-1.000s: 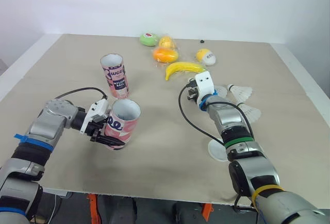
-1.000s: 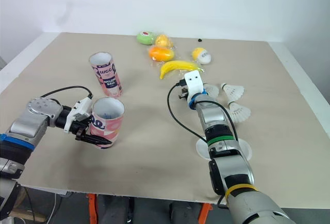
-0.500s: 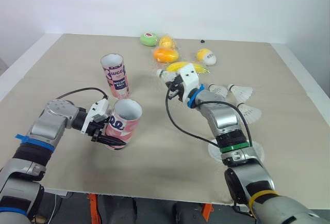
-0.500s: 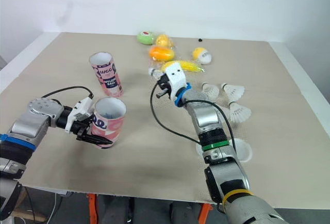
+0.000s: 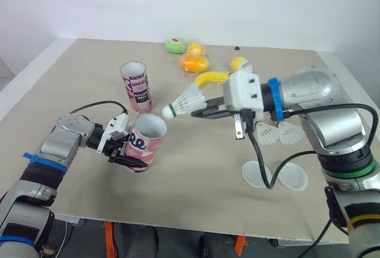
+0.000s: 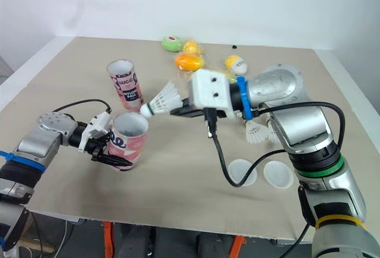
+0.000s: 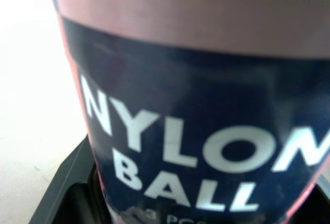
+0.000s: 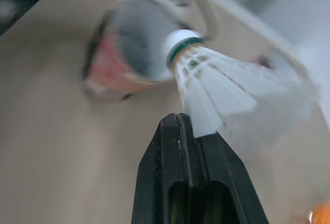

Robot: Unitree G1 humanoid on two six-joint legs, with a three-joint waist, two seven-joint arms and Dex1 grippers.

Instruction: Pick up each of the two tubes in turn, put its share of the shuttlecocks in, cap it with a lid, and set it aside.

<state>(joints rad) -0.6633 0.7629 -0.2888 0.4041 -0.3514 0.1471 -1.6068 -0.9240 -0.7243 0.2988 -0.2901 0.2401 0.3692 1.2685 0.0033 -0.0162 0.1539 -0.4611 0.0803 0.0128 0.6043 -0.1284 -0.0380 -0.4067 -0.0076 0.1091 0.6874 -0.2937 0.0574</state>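
My left gripper (image 5: 122, 151) is shut on a pink tube (image 5: 146, 143), holding it tilted with its open mouth up near the table's front left. Its label reads NYLON BALL (image 7: 196, 136) in the left wrist view. A second pink tube (image 5: 135, 85) stands upright behind it. My right gripper (image 5: 205, 111) is shut on the skirt of a white shuttlecock (image 5: 186, 100), whose cork points at the held tube's mouth (image 8: 136, 43) from just above and to its right. Four more shuttlecocks (image 5: 268, 134) lie on the right, with two white lids (image 5: 256, 173) in front of them.
A banana (image 5: 211, 78), an orange fruit (image 5: 194, 63), a green round thing (image 5: 174, 46) and a yellow-and-white one (image 5: 240, 64) lie at the back of the beige table (image 5: 71, 74). The table's front edge runs well below the lids.
My right gripper took a shuttlecock from the group on the right, lifted it and carried it left to the held tube's mouth. The left arm and its tube stayed put.
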